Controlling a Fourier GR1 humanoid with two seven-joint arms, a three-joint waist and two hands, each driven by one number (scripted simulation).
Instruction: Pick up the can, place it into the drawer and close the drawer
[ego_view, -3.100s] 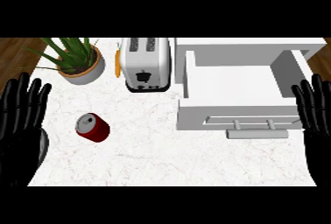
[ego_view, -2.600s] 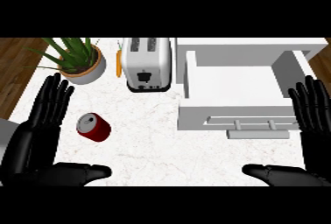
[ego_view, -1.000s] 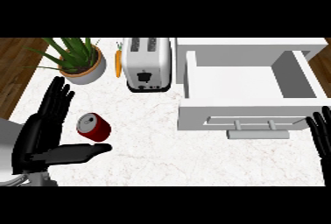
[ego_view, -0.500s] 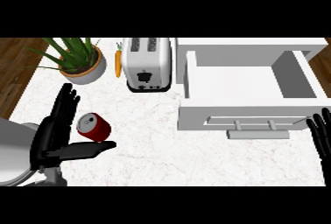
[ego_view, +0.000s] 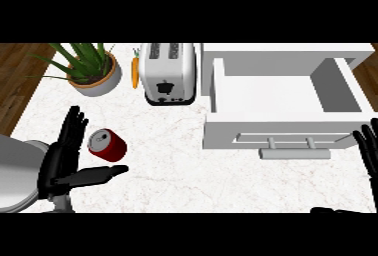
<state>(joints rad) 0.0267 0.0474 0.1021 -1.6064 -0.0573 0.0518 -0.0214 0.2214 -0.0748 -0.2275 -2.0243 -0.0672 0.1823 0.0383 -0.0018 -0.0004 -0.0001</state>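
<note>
red can (ego_view: 108, 145) stands upright on the white marbled desk (ego_view: 184, 165), well left of the open drawer (ego_view: 284, 100). the left hand (ego_view: 65, 162) sits just beside it, fingers (ego_view: 71, 132) straight along the can's left flank and thumb (ego_view: 100, 174) stretched out below it; nothing is curled round the can yet, so the hand is released, not grasping. the right hand (ego_view: 367, 152) shows at the view's right edge near the drawer front, fingers straight and resting.

likely step: closing the left hand on the can before lifting. the risk from here, as a judgement: an upright can may tip over if the fingers nudge it before the thumb comes in, and a grasp taken too far to one end could let it tip on the carry across to the drawer.

the drawer stands pulled out, its white bin showing nothing inside, handle (ego_view: 294, 152) facing the robot. a pot (ego_view: 100, 80) holds a green plant (ego_view: 81, 57) at the desk's far left corner; a carrot (ego_view: 135, 72) lies between pot and toaster.
</note>
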